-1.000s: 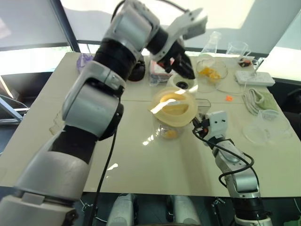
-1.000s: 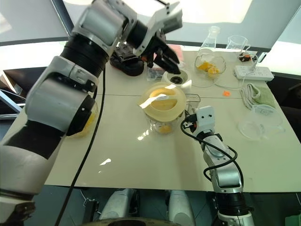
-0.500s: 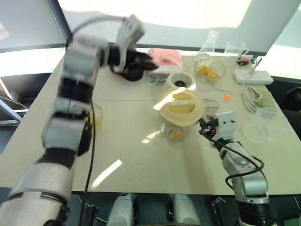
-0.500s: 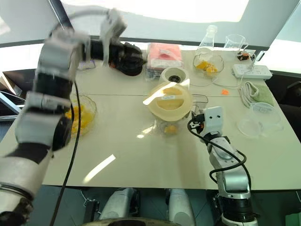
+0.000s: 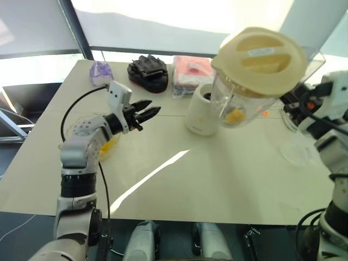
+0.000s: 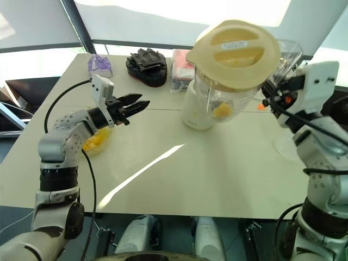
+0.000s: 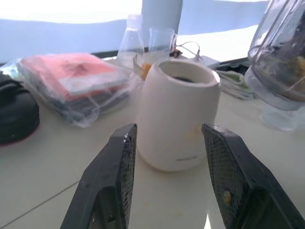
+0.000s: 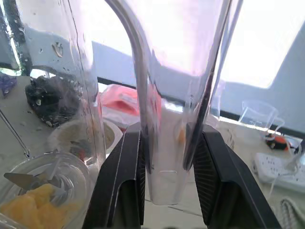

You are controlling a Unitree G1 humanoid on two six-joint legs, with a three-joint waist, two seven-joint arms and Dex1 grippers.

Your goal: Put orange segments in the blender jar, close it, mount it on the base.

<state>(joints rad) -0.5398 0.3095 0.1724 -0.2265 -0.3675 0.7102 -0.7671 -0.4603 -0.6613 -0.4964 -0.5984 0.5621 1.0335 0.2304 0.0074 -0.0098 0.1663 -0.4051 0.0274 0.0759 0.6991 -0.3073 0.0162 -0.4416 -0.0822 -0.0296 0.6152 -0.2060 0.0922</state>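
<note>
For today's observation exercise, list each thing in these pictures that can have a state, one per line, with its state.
blender jar: lifted off the table, tilted, held by its handle, lid on.
lid: closed on the jar's rim.
orange segments: inside the jar, near its bottom.
base: upright on the table, socket empty.
right gripper: fingers shut on the jar's handle.
left gripper: fingers open, empty, facing the base.
glass bowl: holds orange pieces.
</note>
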